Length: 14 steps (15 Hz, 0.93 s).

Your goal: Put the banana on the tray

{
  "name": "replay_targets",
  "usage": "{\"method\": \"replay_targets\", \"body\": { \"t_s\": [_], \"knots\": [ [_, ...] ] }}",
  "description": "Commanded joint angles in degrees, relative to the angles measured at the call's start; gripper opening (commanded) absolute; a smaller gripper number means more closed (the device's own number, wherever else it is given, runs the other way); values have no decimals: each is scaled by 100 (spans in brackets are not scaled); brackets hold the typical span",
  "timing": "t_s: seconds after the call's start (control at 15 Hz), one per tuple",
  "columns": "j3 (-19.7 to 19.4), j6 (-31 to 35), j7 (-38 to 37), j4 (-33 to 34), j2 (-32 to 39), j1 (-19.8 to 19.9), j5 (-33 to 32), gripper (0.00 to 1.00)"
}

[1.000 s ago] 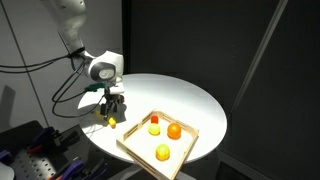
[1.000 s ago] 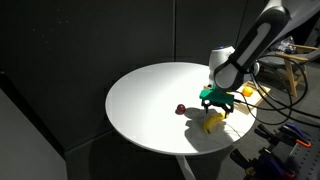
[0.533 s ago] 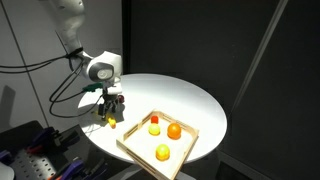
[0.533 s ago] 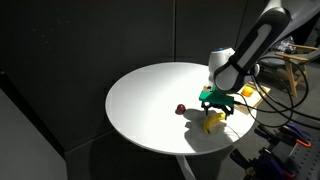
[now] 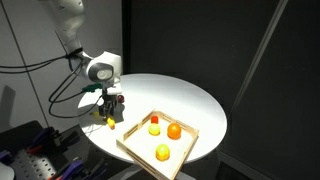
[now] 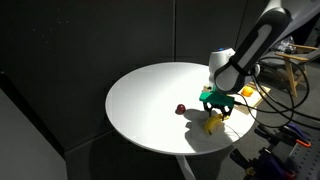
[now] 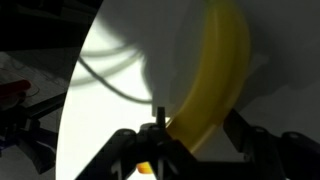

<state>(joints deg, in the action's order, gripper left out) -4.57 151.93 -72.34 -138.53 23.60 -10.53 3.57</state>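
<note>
**Banana not lifted yet**

My gripper has been closing since a second ago: it is staying low, straddling the 1 banana. I cannot tell if it is pinching. The banana is lying on the bench, near the 1 tray, so I am judging the transfer still pending. 3 round fruits are sitting on the tray.

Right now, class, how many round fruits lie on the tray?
3 clearly: a yellow one at the back, an orange one beside it, a second yellow one in front. A red speck behind the first may be another.
</note>
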Motion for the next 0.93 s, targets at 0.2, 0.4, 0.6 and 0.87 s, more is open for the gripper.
{"method": "replay_targets", "body": {
  "t_s": [0.2,0.4,0.6,0.87],
  "knots": [
    [56,-96,76,-192,-330,2,39,16],
    [135,-359,154,-289,-632,27,57,16],
    [218,-749,193,-358,-1001,58,33,16],
    [313,-1330,499,-333,-1428,148,-95,16]
  ]
}}
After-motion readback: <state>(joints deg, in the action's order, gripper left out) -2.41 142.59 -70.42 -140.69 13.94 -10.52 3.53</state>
